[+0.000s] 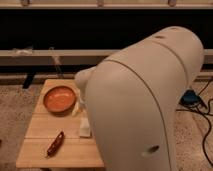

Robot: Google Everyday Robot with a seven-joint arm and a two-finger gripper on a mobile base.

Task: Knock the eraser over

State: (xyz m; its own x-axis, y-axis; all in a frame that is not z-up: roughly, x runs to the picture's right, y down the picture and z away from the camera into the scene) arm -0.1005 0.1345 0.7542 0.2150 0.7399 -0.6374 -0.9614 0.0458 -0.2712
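The eraser is hidden from view; no small black block shows on the table. My large white arm point(145, 100) fills the right and middle of the camera view and covers the right part of the wooden table point(40, 147). The gripper itself is out of sight behind the arm.
An orange bowl point(59, 99) sits at the table's back left. A flat pale block point(85, 127) lies beside the arm. A dark red oblong object point(55, 143) lies near the front left. Cables point(202, 107) run over the floor at right. A dark wall with shelves runs behind.
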